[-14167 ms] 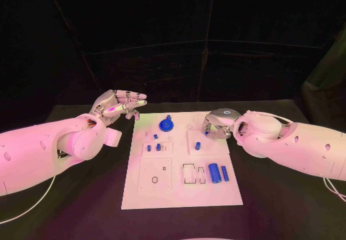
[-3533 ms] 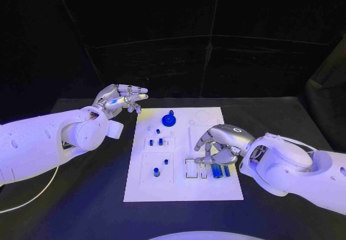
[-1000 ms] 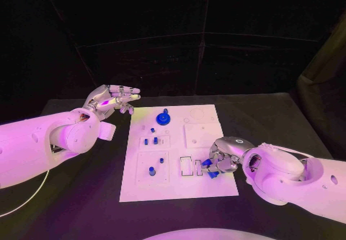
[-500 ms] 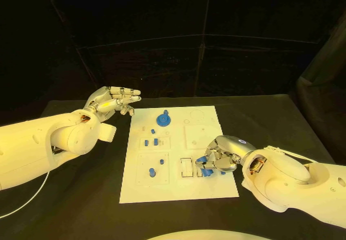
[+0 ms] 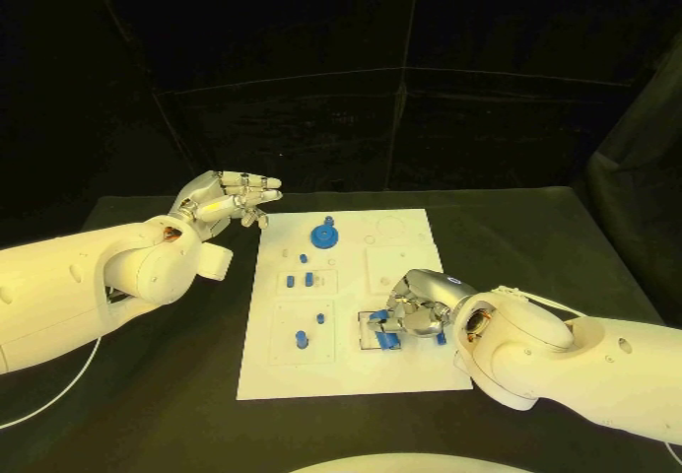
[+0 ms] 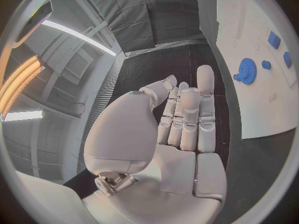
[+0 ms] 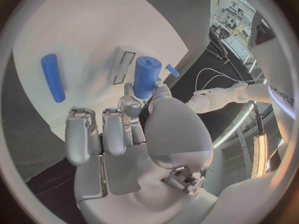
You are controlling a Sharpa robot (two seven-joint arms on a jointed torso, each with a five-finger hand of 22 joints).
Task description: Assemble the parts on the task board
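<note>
blue cylinder (image 7: 147, 76) — pinched by right hand (image 7: 134, 134)

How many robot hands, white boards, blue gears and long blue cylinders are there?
Robot hands: 2, left hand and right hand
White task board: 1
Blue gear: 1
Long blue cylinders: 2, thick cylinder and thin cylinder
Total: 6

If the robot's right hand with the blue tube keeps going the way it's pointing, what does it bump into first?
Probably the white board. The right hand holds the thick blue tube over the board, above the wide slot. How far above it hangs is unclear.
</note>
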